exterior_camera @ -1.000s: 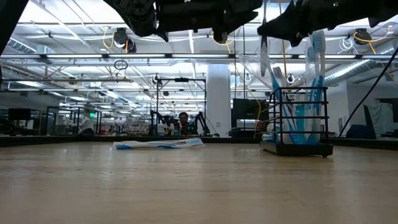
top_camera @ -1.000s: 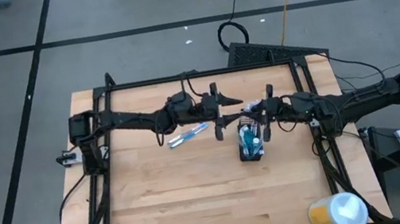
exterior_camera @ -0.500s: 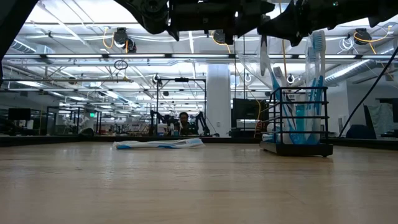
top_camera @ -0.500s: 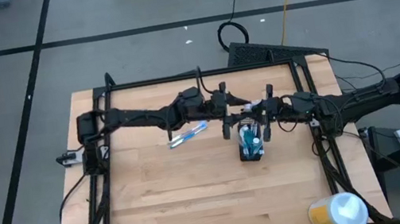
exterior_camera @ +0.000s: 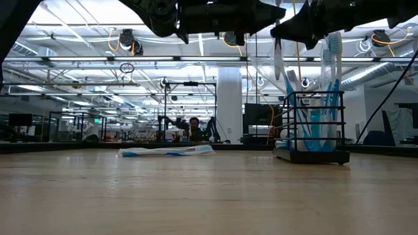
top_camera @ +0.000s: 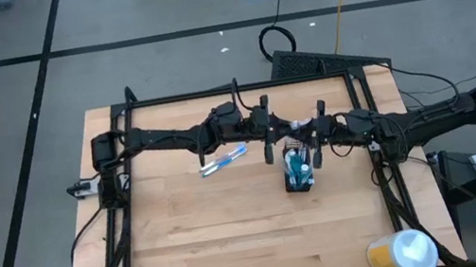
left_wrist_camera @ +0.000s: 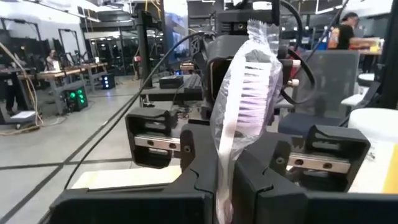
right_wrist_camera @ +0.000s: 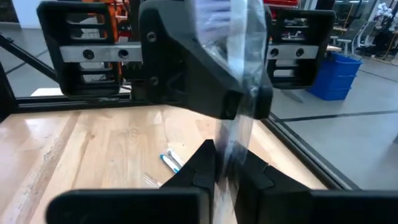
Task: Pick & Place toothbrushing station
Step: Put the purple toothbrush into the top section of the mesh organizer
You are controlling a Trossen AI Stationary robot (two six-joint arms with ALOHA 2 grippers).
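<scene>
Left gripper (left_wrist_camera: 225, 180) and right gripper (right_wrist_camera: 231, 177) both pinch one wrapped toothbrush (left_wrist_camera: 244, 106) above the mesh cup (top_camera: 299, 174); judged a handover; one should let go before the other pulls; spare toothbrushes (top_camera: 224, 161) lie nearby.

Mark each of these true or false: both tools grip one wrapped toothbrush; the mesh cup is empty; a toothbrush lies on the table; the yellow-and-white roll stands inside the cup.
1. Both tools grip one wrapped toothbrush: true; the left tool and the right tool are shut on it.
2. The mesh cup is empty: false; toothbrushes stand in it.
3. A toothbrush lies on the table: true, a wrapped one.
4. The roll stands inside the cup: false; it is at the table's corner.
</scene>
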